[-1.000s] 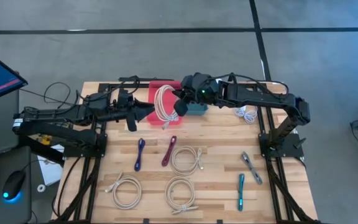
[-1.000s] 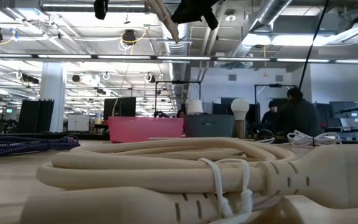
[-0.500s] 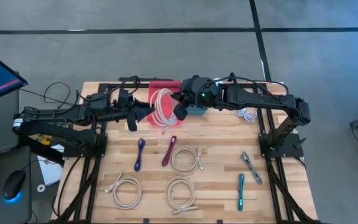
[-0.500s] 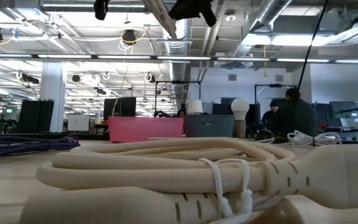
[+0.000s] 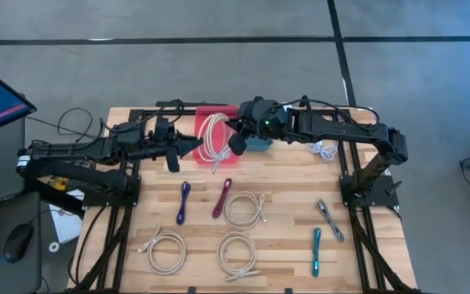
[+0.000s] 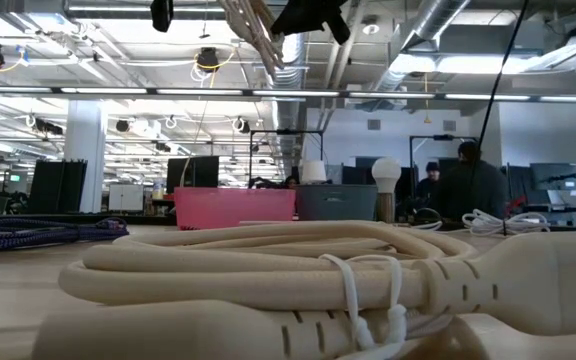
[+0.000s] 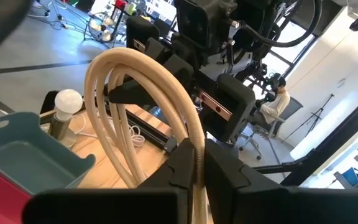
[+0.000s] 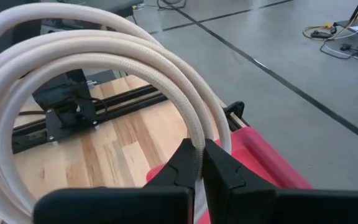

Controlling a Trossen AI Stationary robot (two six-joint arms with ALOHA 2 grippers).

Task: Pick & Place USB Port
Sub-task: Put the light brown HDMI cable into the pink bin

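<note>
A cream coiled USB cable (image 5: 215, 137) hangs in the air over the pink bin (image 5: 210, 113) at the table's far middle. My left gripper (image 5: 194, 144) comes at the coil from the left and my right gripper (image 5: 237, 140) from the right. Both are shut on it. The left wrist view shows the loops (image 7: 148, 93) arching up from my left gripper (image 7: 197, 168). In the right wrist view the loops (image 8: 104, 56) curve away from my right gripper (image 8: 197, 165). In the low view the cable (image 6: 258, 25) shows only at the top edge. My left gripper pinches one strand of the coil (image 7: 197, 144) between its two fingers, coming level from the table's left. The coil is lifted clear, its loops standing up beyond the fingers. My right gripper pinches a strand on the coil's opposite side (image 8: 197, 142) between its two fingers, coming from the table's right. The loops hang clear above the pink bin (image 8: 260, 162).
A blue-grey bin (image 5: 259, 144) stands right of the pink one. Several tied cables lie on the near table: cream coils (image 5: 243, 208) (image 5: 166, 249) (image 5: 237, 251), a purple one (image 5: 184, 202), a maroon one (image 5: 222, 198), a grey one (image 5: 328, 219), a teal one (image 5: 316, 251). A white one (image 5: 325, 149) lies at the far right.
The hanging coil has shifted a little toward the table's left, closer to my left gripper, and more of its loops now show at the top of the low view. Both arms have barely moved.
</note>
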